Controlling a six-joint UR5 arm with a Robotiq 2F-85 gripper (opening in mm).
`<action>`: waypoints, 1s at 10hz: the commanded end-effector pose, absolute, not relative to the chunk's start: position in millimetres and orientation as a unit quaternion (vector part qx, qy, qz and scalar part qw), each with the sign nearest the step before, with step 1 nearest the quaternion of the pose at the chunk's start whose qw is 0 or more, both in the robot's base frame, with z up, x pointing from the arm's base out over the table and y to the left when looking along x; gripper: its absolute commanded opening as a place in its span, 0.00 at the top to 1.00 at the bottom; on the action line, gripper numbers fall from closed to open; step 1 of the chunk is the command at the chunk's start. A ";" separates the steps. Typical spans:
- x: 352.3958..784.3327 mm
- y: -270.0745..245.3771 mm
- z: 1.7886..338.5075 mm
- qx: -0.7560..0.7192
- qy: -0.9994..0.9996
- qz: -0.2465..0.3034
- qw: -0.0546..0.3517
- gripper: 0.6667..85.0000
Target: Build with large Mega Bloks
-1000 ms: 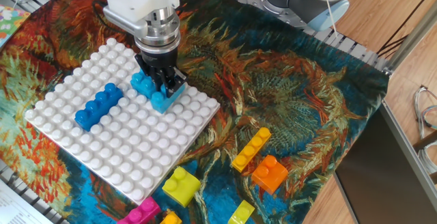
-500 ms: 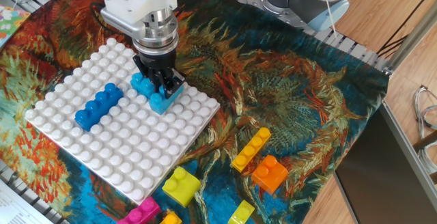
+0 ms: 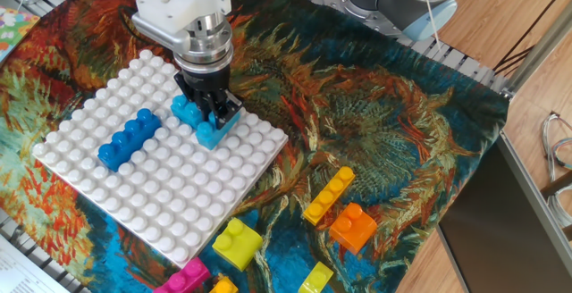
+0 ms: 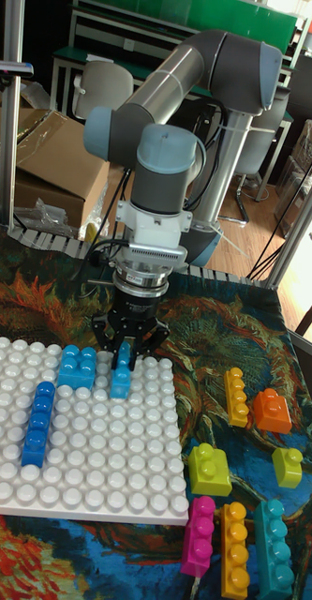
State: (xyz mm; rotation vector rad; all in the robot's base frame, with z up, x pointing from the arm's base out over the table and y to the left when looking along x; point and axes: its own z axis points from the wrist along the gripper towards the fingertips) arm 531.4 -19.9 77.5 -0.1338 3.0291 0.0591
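1. Step in hand, by judgement: seating a light blue brick [image 4: 122, 367] on the baseplate [image 3: 170, 205].
2. End effector [image 4: 126, 361] closed on that brick, fingers [image 4: 105, 337] splayed either side, wrist vertical above.
3. Brick low over the baseplate, toward the 1 o'clock corner in the tall view, at the studs; fully pressed home or not, cannot tell.
4. Just beside it at 9 o'clock, a wider light blue block [image 4: 78, 365]; touching or merely close, cannot tell from either view.
5. Further out at 8 o'clock, a dark blue bar [image 4: 37, 422], well apart and no obstacle.
6. For a good seat: press straight down, no twist, studs lined with the brick's underside; tilted entry likely to jam one edge.
7. Keep grip closed until the brick sits flush, then open only enough to clear the sides.
8. Watch the 9 o'clock finger: little room beside the wider block, so a wide opening could nudge it.
9. Lift straight up after release; sideways pull could pop the brick loose.
10. Loose bricks waiting on the cloth off the baseplate at 4 to 5 o'clock: orange [image 4: 269, 410], yellow-green [image 4: 209, 470], pink [image 4: 198, 535], among others.
11. Baseplate lying on patterned cloth over the table, so hard pressing may shift it; steady, moderate force advised.
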 end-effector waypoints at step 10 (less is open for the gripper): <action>533.6 -14.9 72.5 -0.041 0.997 0.027 0.057 0.99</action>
